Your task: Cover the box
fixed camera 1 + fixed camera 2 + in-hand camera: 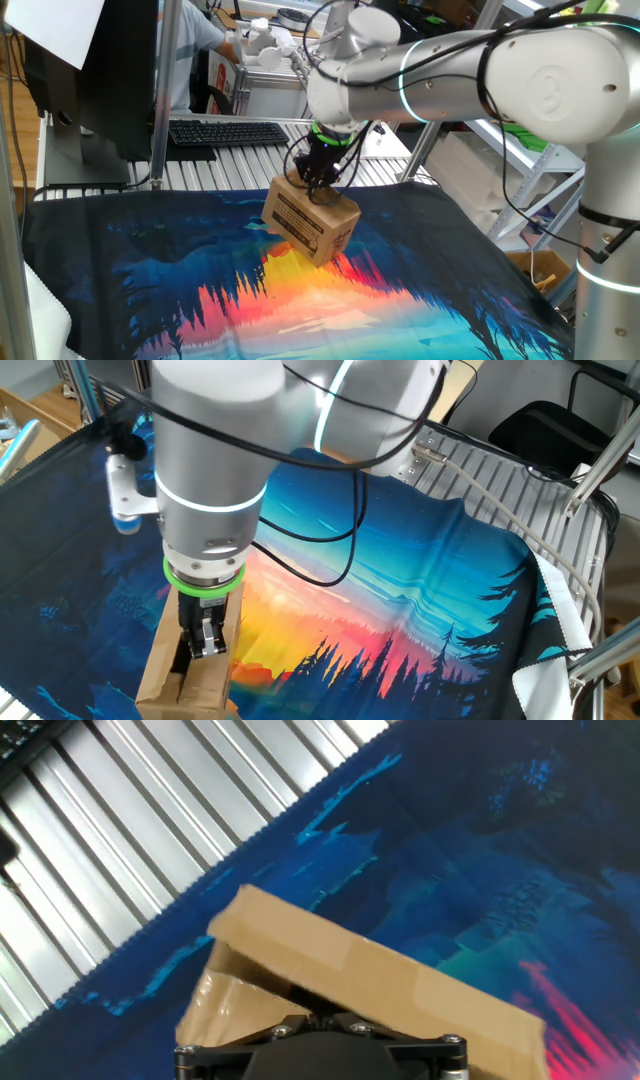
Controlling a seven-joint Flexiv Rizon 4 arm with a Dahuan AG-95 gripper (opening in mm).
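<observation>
We observed the gripper (318, 187), its jaws together and pointing straight down, at the top of the cardboard box (311, 223). The box sat on the printed sunset-forest cloth (250, 290), near the cloth's edge by the ribbed metal table (230, 167), with one long flap (380, 975) tilted over its opening.

The box (311, 222), a small brown corrugated carton with black print on its side, sits below me near the far edge of the colourful cloth, tilted onto a corner, one top flap (380, 970) folded down and another still raised.
</observation>
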